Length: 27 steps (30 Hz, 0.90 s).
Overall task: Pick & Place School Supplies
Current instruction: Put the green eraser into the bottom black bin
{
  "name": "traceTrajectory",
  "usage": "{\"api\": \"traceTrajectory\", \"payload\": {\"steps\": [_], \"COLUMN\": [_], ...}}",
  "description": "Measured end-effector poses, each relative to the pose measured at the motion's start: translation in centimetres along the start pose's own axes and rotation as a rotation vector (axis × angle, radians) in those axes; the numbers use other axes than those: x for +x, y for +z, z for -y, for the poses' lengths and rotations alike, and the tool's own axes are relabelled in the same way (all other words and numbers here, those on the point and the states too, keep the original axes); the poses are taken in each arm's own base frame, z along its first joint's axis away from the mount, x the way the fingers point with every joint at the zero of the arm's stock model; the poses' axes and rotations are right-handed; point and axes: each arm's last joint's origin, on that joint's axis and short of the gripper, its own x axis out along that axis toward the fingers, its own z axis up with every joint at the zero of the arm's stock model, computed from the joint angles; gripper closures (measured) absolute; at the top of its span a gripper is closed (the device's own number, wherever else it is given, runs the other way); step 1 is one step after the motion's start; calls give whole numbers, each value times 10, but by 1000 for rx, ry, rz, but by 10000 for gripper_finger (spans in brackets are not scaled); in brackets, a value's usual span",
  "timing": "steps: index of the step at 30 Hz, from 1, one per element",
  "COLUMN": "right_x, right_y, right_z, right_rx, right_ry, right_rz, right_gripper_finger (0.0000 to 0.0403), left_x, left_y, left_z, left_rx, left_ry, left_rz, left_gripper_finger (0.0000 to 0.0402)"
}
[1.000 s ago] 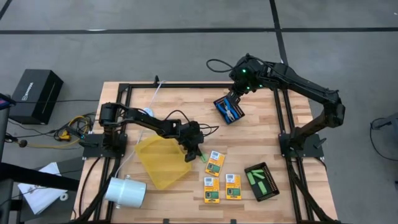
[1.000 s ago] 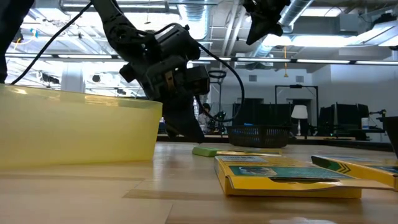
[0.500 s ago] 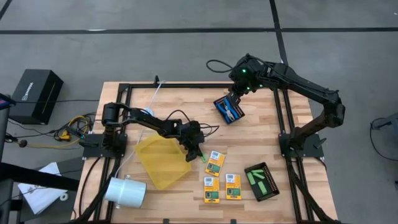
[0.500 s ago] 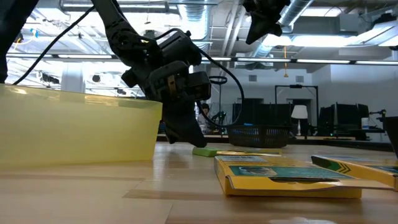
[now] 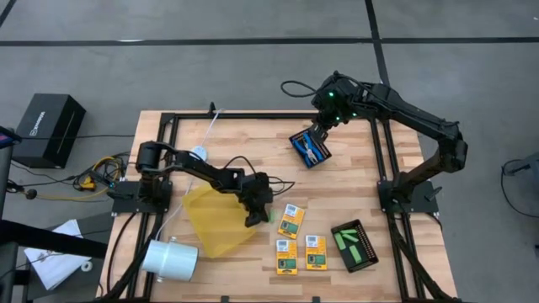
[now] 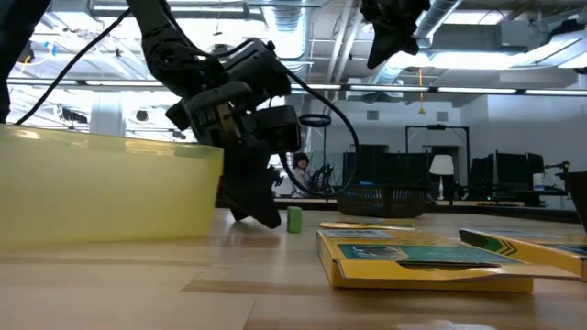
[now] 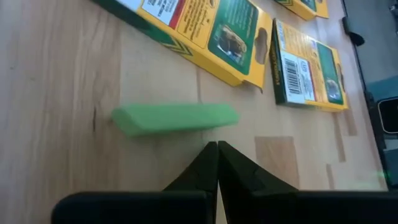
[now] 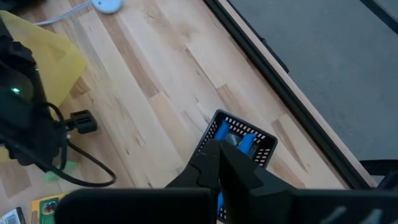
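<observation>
A short green stick (image 7: 174, 118) lies flat on the wood, just left of a yellow-and-green crayon box (image 5: 291, 220). My left gripper (image 7: 217, 146) is shut and low over the table, its fingertips just short of the stick's long side and apart from it (image 6: 294, 219). Two more crayon boxes (image 5: 286, 257) (image 5: 316, 252) lie nearer the front edge. My right gripper (image 8: 217, 152) is shut and hangs high above a black mesh tray (image 5: 311, 149) that holds blue-handled scissors (image 8: 239, 140).
A yellow tray (image 5: 221, 220) sits right beside my left gripper, toward the table's left. A white cylinder (image 5: 170, 258) lies at the front left. A black tray with green sticks (image 5: 354, 245) stands at the front right. Black frame rails (image 5: 383, 160) border the table.
My left gripper has sunk and gone toward the table's near-left, still shut. The green stick has turned about on the table: in the low view it showed its length, and now it shows its end.
</observation>
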Motion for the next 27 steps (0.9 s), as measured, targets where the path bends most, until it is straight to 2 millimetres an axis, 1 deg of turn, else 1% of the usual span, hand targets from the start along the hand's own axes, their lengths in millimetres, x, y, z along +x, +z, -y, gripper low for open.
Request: {"api": "traceTrajectory", "payload": {"steps": [4, 11, 14, 16, 19, 21, 23, 25, 27], "right_x": [0, 0, 0, 0, 0, 0, 0, 0, 0], "right_y": [0, 0, 0, 0, 0, 0, 1, 2, 3], "right_z": [0, 0, 0, 0, 2, 5, 7, 10, 13], "right_rx": [-9, -9, -21, -30, -27, -21, -26, -27, -18], "right_ry": [0, -3, -5, -4, -8, -12, -15, -13, -2], "right_rz": [0, 1, 1, 1, 0, -2, 0, 11, 19], "right_gripper_finger": [403, 403, 403, 403, 403, 403, 403, 403, 403], "left_x": [1, 0, -8, -18, -45, -60, -70, -84, -90], "left_y": [-6, -7, -3, -4, 14, 15, 16, 22, 26], "left_z": [-1, -1, 4, 9, 28, 37, 43, 49, 49], "left_rx": [-13, -22, -25, -41, 10, 44, 89, 143, 177], "left_ry": [-3, -12, -24, -25, -49, -47, -28, -4, 15], "left_rz": [-16, -21, -9, -15, 71, 76, 95, 151, 181], "left_gripper_finger": [401, 401, 399, 396, 395, 394, 394, 394, 394]}}
